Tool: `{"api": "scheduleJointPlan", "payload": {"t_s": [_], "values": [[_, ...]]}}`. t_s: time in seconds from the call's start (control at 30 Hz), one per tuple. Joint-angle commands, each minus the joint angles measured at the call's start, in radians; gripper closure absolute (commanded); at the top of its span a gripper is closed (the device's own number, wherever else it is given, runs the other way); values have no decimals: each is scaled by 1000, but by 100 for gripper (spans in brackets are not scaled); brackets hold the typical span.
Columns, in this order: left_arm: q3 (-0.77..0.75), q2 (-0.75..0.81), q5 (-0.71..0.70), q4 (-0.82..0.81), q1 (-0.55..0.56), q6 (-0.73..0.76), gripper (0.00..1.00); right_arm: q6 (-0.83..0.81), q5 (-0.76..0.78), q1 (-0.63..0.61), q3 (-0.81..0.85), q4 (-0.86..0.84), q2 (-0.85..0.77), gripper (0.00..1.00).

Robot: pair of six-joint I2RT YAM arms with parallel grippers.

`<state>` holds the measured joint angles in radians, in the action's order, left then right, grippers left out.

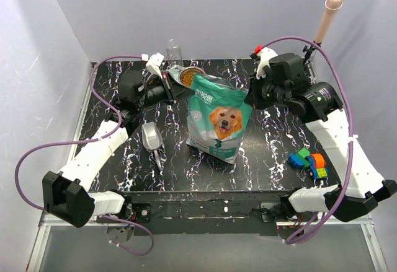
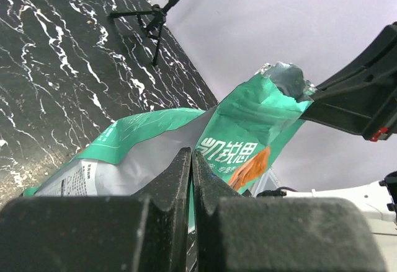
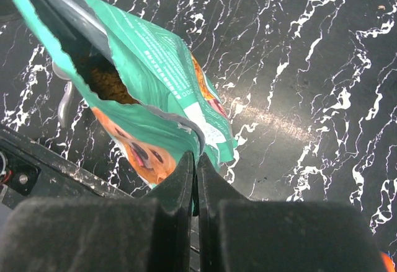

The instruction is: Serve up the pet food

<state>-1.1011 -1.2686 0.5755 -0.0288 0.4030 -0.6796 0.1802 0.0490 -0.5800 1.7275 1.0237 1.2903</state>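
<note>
Left tool (image 2: 191,160) clamps one lip of the bag (image 1: 218,120), and right tool (image 3: 195,163) pinches the opposite lip. Pet food (image 3: 108,81) sits down inside, below and between both tools. Bag upright, bowl (image 1: 180,72) just beside the left tool.

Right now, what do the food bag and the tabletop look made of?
The bag looks like thin plastic film, glossy print outside, silvery inside; it crinkles and creases. The tabletop is black, white-veined, slightly shiny: marble-look, stone or laminate, cannot tell.
</note>
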Motion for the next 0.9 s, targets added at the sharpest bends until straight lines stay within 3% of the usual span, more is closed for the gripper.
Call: {"api": "scheduleJointPlan", "payload": {"t_s": [0.0, 0.03, 0.07, 0.13, 0.33, 0.53, 0.63, 0.87], "values": [[-5, 48, -146, 92, -24, 28, 100, -97, -39, 22, 32, 124, -29, 75], [-6, 49, -141, 101, -24, 25, 100, -140, -148, 20, 14, 99, -54, 55], [-6, 51, -135, 99, -24, 15, 100, -163, -214, 13, -15, 58, -74, 28], [-5, 57, -137, 98, -24, -4, 100, -177, -274, -26, -69, -23, -103, 19], [-32, 58, -112, 130, -24, -8, 100, -275, -131, -129, -36, -200, -34, 14], [-33, 67, -117, 153, -24, -12, 100, -433, 42, -170, 153, -138, 144, 14], [-32, 72, -129, 165, -23, -20, 100, -450, 16, -181, 170, -143, 150, 14], [-51, 90, -183, 233, -23, -26, 100, -516, 115, -308, 279, -114, 290, 27]]}}
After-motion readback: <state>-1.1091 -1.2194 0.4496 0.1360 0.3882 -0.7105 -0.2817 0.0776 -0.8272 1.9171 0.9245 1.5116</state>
